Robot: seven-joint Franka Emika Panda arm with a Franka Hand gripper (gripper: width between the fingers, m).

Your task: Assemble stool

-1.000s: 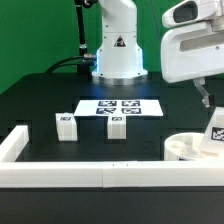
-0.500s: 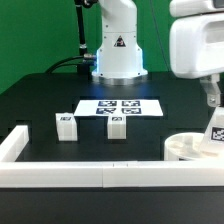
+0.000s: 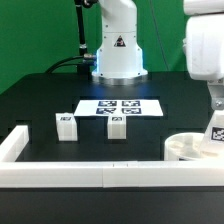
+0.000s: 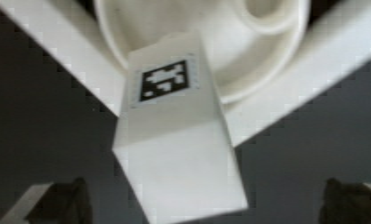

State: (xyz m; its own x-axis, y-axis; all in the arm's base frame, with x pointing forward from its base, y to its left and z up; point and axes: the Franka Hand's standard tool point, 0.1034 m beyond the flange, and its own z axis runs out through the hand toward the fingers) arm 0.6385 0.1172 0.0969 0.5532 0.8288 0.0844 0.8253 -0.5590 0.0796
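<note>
Arm has slid toward the exterior view's right. Claw (image 4: 203, 203) open, straddling white blocky tagged plastic leg (image 3: 215, 130), unmoved, upright on white round slotted plastic seat (image 3: 186, 149) at bench's front corner. Probably released; two more white legs (image 3: 66, 124) (image 3: 117, 125) wait mid-bench.

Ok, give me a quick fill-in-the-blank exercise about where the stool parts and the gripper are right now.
1. ___ legs stand alone on the table beside the marker board.
2. The third leg sits at the stool's round ___.
3. The gripper above that leg is ___, its fingers clear of it.
Missing words: two; seat; open.
</note>
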